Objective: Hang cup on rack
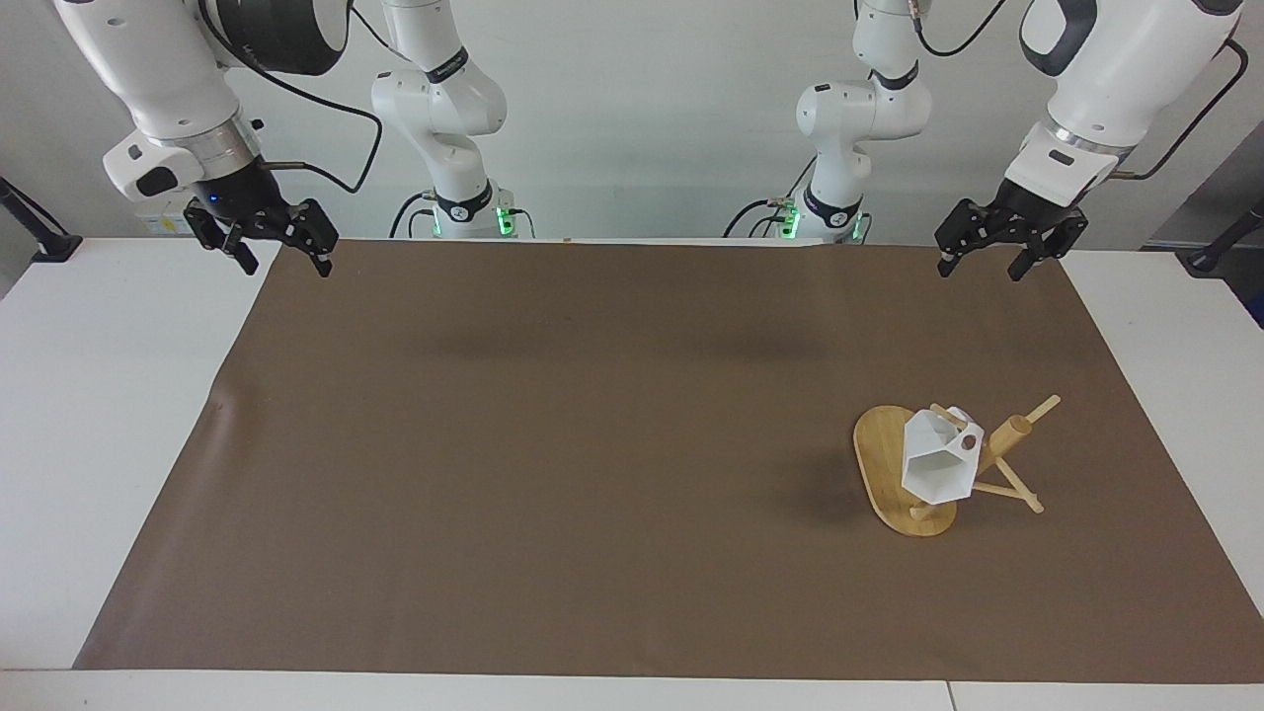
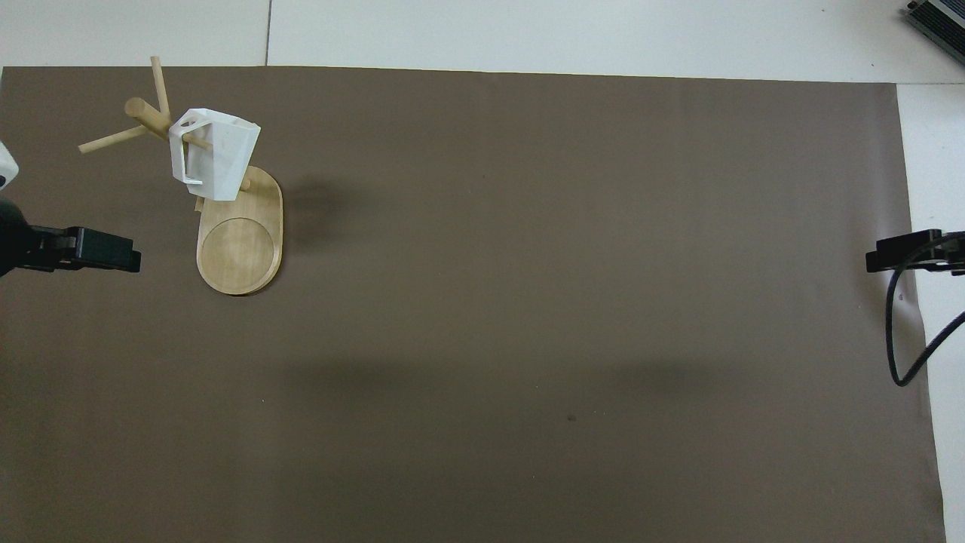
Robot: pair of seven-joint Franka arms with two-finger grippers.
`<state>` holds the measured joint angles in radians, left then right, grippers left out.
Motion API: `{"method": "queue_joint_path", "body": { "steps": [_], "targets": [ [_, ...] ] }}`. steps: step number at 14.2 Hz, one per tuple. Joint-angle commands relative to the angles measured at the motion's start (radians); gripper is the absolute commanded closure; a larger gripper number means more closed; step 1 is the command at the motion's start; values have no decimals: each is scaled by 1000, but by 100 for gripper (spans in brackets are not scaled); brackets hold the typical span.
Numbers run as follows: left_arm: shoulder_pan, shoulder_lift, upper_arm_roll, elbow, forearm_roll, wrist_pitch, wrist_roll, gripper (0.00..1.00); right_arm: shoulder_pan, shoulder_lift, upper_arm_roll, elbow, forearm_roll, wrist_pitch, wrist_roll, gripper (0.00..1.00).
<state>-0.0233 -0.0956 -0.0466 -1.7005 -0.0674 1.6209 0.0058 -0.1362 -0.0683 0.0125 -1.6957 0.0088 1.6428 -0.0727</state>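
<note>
Cup [image 1: 936, 464] hangs by its handle on a peg of the rack [image 1: 904, 472]; a knock could tip it off. Left end effector [image 1: 987, 247] and right end effector [image 1: 263, 241] both hang wide and empty, well clear.

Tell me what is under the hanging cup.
The cup hangs on a peg of the rack, above the rack's oval base. The cup covers the pole's foot and part of the base.

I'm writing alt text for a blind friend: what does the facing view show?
A white cup hangs by its handle on a peg of a bamboo rack standing on a brown mat, toward the left arm's end of the table. The left gripper and right gripper hang open and empty above the mat's corners nearest the robots.
</note>
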Motion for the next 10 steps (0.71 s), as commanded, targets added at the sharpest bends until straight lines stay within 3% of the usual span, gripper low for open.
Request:
{"method": "queue_joint_path", "body": {
  "steps": [1, 10],
  "targets": [
    [-15, -4, 7, 16, 17, -30, -6, 0, 1, -13, 0, -7, 0, -5, 25, 0],
    [-12, -18, 7, 18, 20, -58, -1, 0, 1, -13, 0, -7, 0, -1, 51, 0]
  ]
}}
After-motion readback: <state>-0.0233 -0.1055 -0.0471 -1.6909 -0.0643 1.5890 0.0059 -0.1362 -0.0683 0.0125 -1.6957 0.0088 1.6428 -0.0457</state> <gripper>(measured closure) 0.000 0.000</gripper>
